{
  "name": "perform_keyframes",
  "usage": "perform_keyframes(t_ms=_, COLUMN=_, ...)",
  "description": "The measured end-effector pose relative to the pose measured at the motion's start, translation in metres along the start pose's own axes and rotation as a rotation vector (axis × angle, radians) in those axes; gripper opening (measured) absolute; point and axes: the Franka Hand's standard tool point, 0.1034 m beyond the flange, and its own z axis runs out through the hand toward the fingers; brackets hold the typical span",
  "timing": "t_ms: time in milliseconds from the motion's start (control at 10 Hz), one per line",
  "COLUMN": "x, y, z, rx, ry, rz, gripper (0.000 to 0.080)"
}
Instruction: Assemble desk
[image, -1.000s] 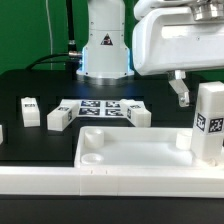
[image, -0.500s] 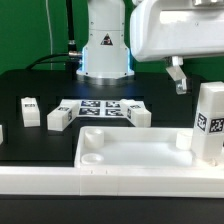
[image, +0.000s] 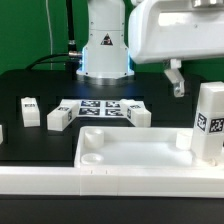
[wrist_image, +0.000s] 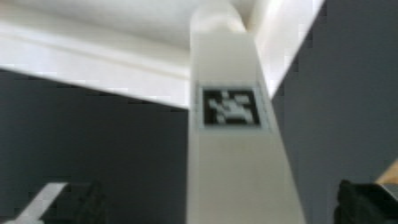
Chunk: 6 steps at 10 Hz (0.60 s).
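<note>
- One upright leg (image: 210, 122) stands at the corner of the desk slab (image: 140, 150) on the exterior view's right. The slab itself lies along the near edge of the black table (image: 40, 150).
- Nothing is in the gripper (wrist_image: 210, 200). Its jaws stand wide apart, and in the exterior view one finger (image: 177, 80) hangs above the slab, apart from that leg.
- From the wrist, the tagged post runs straight up the middle of the picture, between the two dark finger tips and, as far as I can see, touching neither.
- Three other legs lie loose: a far leg (image: 28, 112) off to the exterior view's left, and a second leg (image: 58, 118) and a third leg (image: 138, 115) on either side of the marker board (image: 98, 108).
- I cannot tell whether the upright leg is fully seated in its socket, because its foot is hidden. If it is only resting there, I'd guess a brush from a passing finger would tip it.
- The slab does not look clamped, so a sideways push while fitting the next leg could slide it and spoil the alignment.
- The second and third legs sit close against the marker board, so a low or off-centre grab there may catch the board's edge or pinch a leg crooked.
</note>
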Motion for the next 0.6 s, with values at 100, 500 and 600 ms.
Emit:
perform_keyframes(t_ms=100, x=-0.0079, y=-0.002, z=0.0021, rx=0.021, ry=-0.107, rz=0.006, gripper=0.0649)
perform_keyframes(t_ms=500, x=-0.006, y=-0.0088, z=0.0026, rx=0.088, ry=-0.374, rz=0.012, gripper=0.0649)
perform_keyframes(t_ms=600, x=-0.0008, y=-0.0088, z=0.0023, rx=0.097, ry=-0.403, rz=0.011, gripper=0.0649)
